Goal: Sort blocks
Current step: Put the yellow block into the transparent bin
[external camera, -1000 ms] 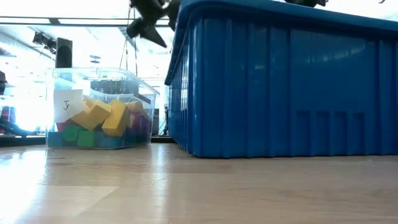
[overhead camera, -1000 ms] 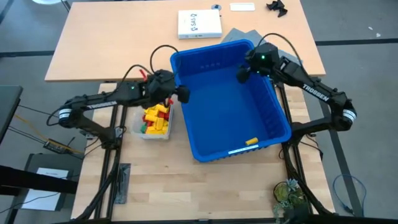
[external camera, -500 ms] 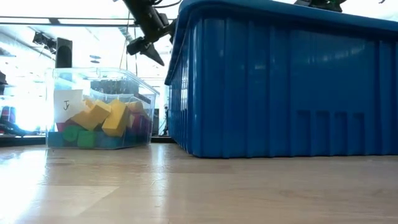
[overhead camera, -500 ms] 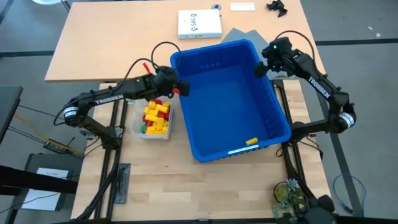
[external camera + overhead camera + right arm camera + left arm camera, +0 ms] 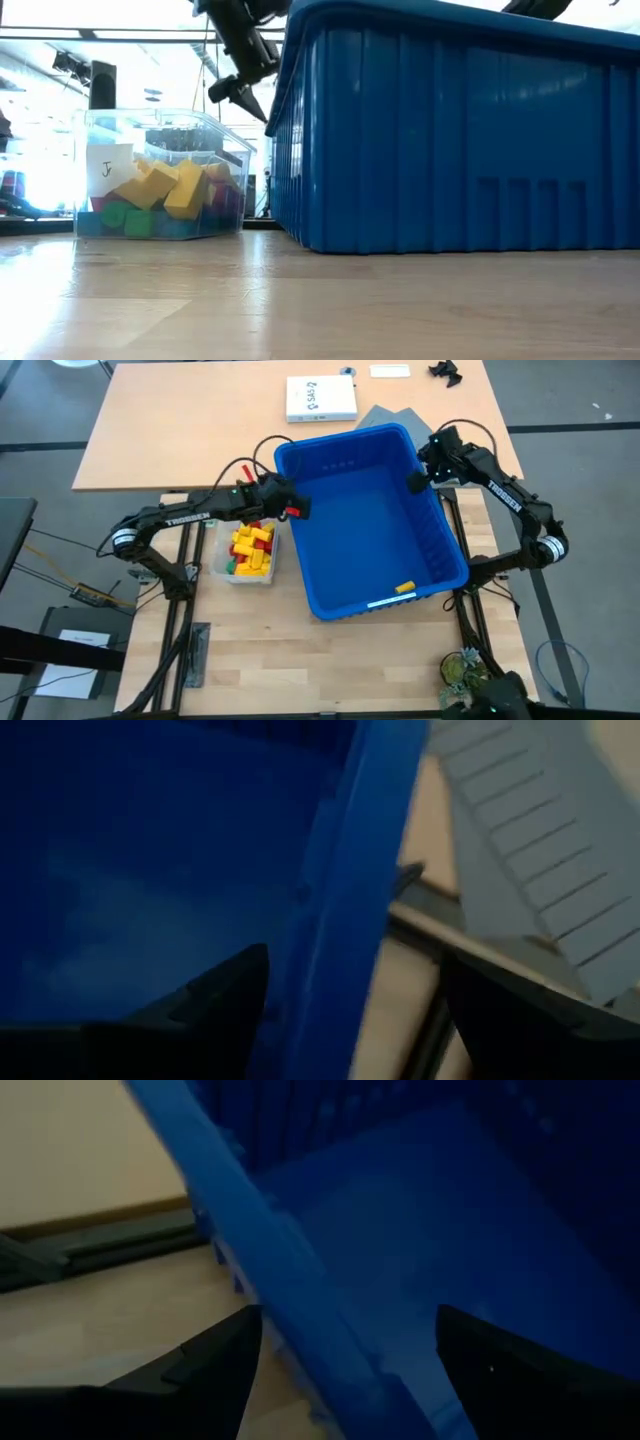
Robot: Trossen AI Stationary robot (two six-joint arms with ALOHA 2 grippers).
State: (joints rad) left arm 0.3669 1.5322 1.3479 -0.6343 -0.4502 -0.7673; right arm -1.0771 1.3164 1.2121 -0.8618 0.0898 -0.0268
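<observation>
At the left wall of the large blue bin (image 5: pixel 440 545), the left gripper (image 5: pixel 293 508) is seen with its fingers (image 5: pixel 215 1365) spread apart on either side of the rim, nothing clamped between them, while the right gripper (image 5: pixel 415 481) is placed the same way at the bin's right wall, one finger (image 5: pixel 205 1000) inside and one outside. Most of the blocks (image 5: pixel 250 550) are piled in the small clear tub (image 5: pixel 100 150) just beside the bin's left wall, and a single yellow block (image 5: pixel 404 587) is seen lying on the bin's floor near its front wall.
</observation>
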